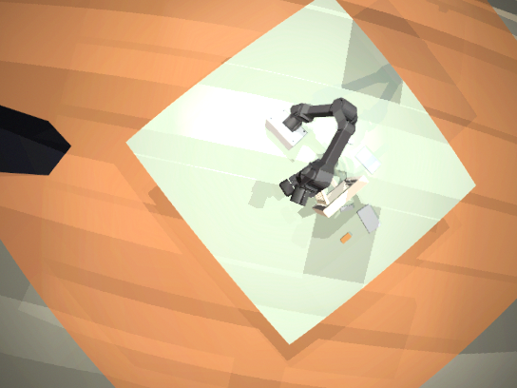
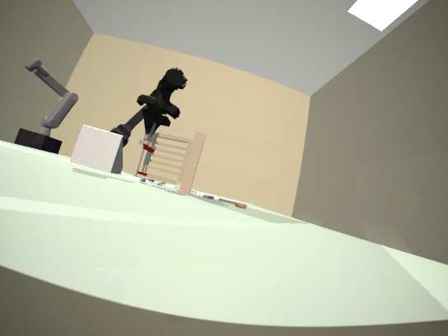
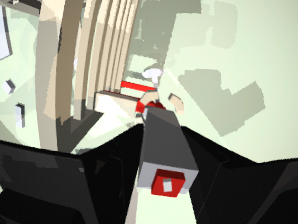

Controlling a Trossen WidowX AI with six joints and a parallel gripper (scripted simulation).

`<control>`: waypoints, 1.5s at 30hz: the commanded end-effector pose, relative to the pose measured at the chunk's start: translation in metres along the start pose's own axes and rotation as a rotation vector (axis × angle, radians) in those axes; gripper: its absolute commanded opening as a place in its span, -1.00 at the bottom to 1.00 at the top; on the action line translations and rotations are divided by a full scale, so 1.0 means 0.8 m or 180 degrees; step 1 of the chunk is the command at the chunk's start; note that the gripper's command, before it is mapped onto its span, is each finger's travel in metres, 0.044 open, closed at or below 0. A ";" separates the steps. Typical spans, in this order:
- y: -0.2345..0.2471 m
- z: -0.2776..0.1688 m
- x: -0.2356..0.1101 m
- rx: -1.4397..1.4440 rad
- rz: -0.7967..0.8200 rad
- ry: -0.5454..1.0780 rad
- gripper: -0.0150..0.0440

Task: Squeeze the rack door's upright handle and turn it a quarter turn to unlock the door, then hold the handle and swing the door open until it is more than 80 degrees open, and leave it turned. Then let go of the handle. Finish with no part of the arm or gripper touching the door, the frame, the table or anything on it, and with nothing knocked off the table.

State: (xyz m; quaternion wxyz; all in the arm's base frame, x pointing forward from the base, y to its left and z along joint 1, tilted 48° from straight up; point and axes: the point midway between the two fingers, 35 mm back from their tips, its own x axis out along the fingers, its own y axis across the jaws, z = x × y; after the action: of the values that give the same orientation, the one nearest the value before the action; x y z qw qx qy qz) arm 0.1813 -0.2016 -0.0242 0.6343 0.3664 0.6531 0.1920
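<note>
The pale wooden rack point(image 1: 346, 196) point(image 2: 192, 165) point(image 3: 48, 75) stands upright, with slats behind its front post. The door's upright grey handle point(image 3: 169, 131) has a red square end and runs down between the fingers. My gripper point(image 3: 160, 131) point(image 2: 151, 128) is shut on it from above, one black finger on each side. A red door bar point(image 2: 148, 148) shows below the gripper, with a lower red bar point(image 2: 142, 174) point(image 3: 136, 86) near the table. The door stands out from the rack; its exact angle and the handle's turn cannot be told. The arm hides the grip in the top view.
A white box point(image 1: 283, 134) point(image 2: 95, 147) stands near the arm's base. A grey flat block point(image 1: 369, 219) and a small orange block point(image 1: 346, 238) point(image 2: 240, 206) lie beyond the rack. A pale flat plate point(image 1: 367, 159) and small pieces lie near it. A grey arm point(image 2: 62, 111) stands at the left.
</note>
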 end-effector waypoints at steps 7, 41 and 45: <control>-0.034 0.010 0.000 -0.0625 -0.0011 0.0012 -0.45; -0.052 0.018 -0.001 -0.0956 -0.0016 0.0010 0.47; -0.052 0.019 -0.008 -0.0955 -0.0029 0.0001 0.47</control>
State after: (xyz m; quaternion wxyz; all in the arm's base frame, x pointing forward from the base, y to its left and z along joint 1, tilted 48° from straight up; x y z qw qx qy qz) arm 0.1852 -0.2331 -0.0539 0.6815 0.2677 0.6186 0.2851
